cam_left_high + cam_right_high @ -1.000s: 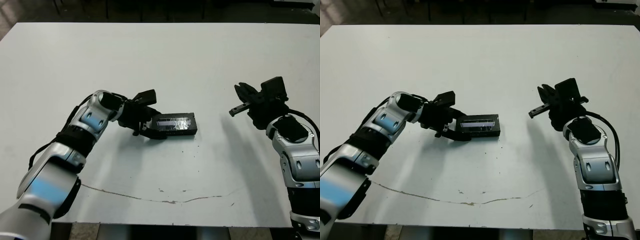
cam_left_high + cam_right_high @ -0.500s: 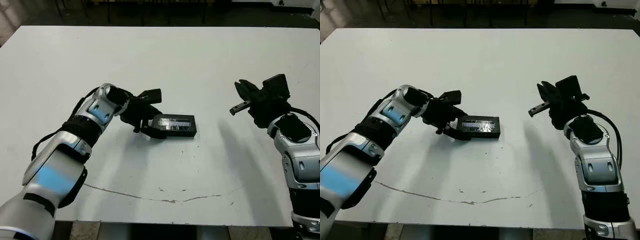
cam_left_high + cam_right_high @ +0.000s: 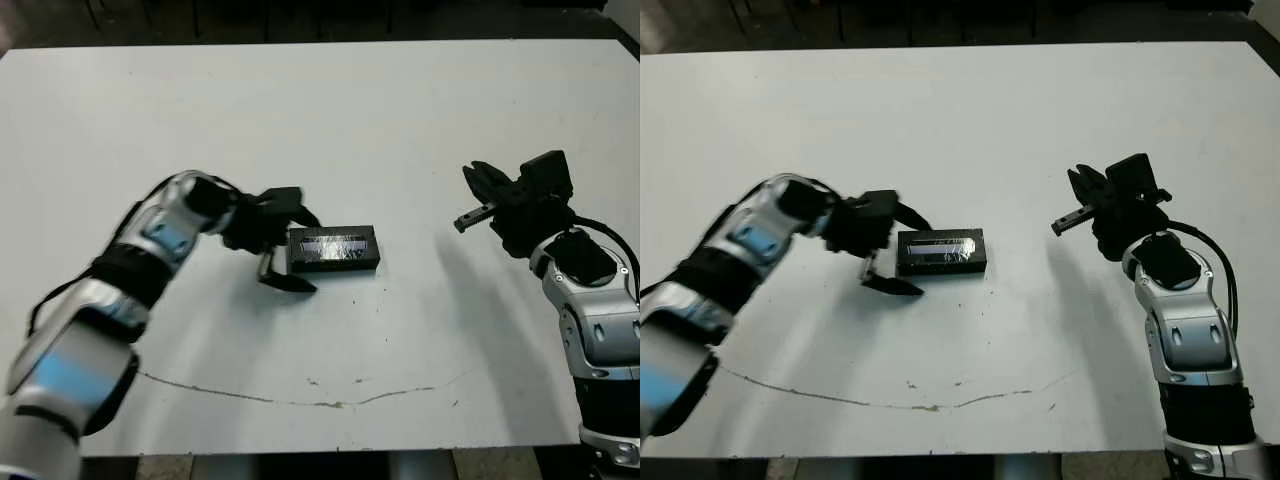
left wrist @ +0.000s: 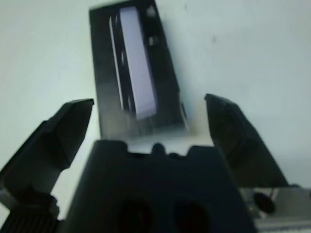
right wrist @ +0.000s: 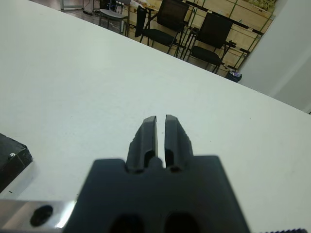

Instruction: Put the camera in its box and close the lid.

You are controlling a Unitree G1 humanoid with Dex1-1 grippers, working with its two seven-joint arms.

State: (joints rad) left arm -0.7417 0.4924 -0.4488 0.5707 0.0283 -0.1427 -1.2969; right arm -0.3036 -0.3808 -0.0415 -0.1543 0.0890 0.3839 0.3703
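1. White table (image 3: 330, 120) fills the head views, with a thin dark crack line near the bottom edge (image 3: 300, 395) and dark floor along the top. Chairs show far off in the right wrist view.
2. Nearest you, lower left of frame: your left gripper (image 3: 283, 240) is spread wide, fingers straddling the short end of the box with nothing clamped. The left wrist view shows both fingers (image 4: 58, 138) clear of it.
3. Centre of frame: the lid (image 3: 333, 243), grey stripe up, sits on the box (image 3: 335, 262) as one closed block flat on the table. No camera is visible, so it is presumably inside.
4. Right of frame, well apart from the box: your right gripper (image 3: 482, 198) hangs above the table with its fingers together, holding nothing.
5. Risk: the lower left finger lies right beside the box end. Sweep sideways while pulling out and you will likely skid the box or knock the lid askew. The left arm is motion-blurred, so watch your speed.
6. Risk: I can't confirm the lid is fully seated; one edge may ride high.
7. Versus half a second ago: the left fingers were closer around the box end and now stand wider and drawn back a bit. The right gripper is unchanged. The whole view shifted slightly, so that is the camera moving.
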